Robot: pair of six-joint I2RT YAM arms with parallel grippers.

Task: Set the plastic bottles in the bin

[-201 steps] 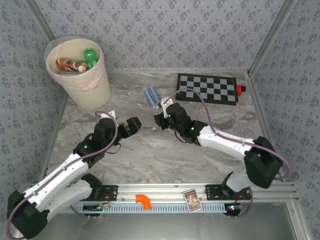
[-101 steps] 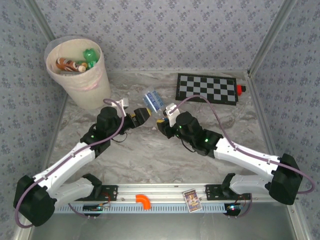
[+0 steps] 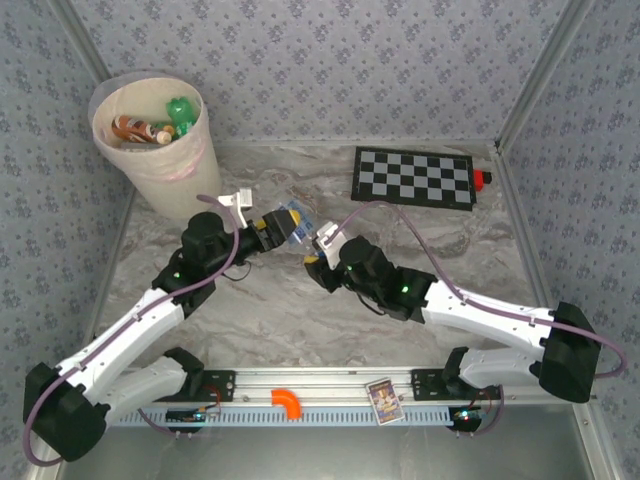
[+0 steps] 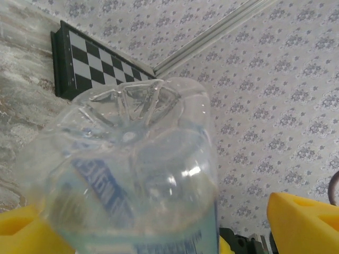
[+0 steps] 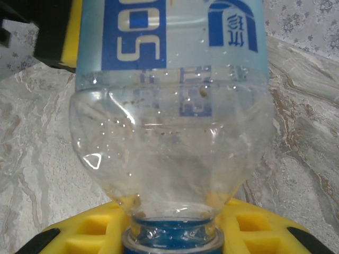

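Several plastic bottles (image 3: 140,128), green and orange-labelled, lie inside the bin (image 3: 178,185).

- Clear plastic bottle (image 5: 169,132) with pale blue wrap label (image 5: 233,58), right wrist view: large white figures are printed on a dark blue panel at the label's left. "50" is read, and a further figure beside it is only partly made out. The tops are cut by the frame edge.
- Same label, right part: a dark blue emblem with two small characters beneath it is seen, too small to be read.
- Left wrist view: blue lettering is seen through the bottle wall, blurred, not legible.
- Small printed card (image 3: 381,401) on the rail at the table's near edge: a picture is noted, no text readable.
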